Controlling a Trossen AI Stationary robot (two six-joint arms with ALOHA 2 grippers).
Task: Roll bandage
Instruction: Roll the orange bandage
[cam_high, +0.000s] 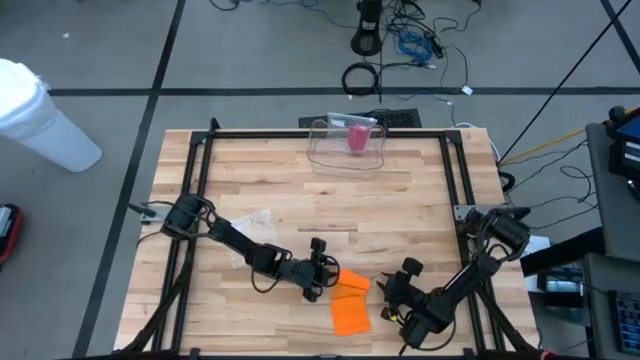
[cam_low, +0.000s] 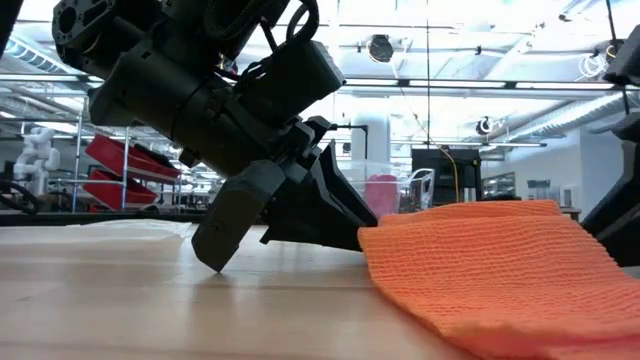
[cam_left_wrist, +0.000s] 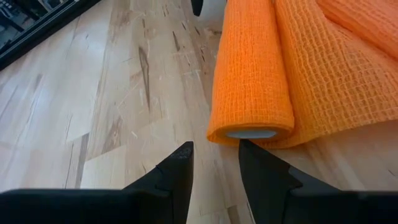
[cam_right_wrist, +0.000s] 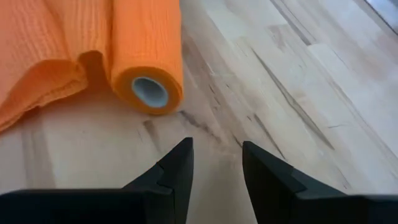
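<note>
- Left gripper (cam_high: 322, 268) low over the wooden counter (cam_high: 280, 190) near the front edge, at the left end of the orange bandage (cam_high: 350, 305); jaws narrow, nothing between them.
- Left wrist view: fingers (cam_left_wrist: 177, 165) just short of the roll's (cam_left_wrist: 252, 74) open end, white core (cam_left_wrist: 250, 133) showing, not touching it.
- Bandage lies at front centre of the counter between the two grippers, partly rolled; loose mesh tail spreads flat toward the front edge.
- Low view: loose cloth (cam_low: 500, 270) heaped on the counter, dark left gripper (cam_low: 270, 200) just beside its left edge.
- Right gripper (cam_high: 398, 290) close to the bandage's right side, jaws narrow, holding nothing.
- Right wrist view: roll end (cam_right_wrist: 149, 92) near the fingers (cam_right_wrist: 177, 165), clear of them.
- Clear plastic box (cam_high: 348, 143) with a pink item (cam_high: 357, 137) inside at the back edge, well apart from the bandage.
</note>
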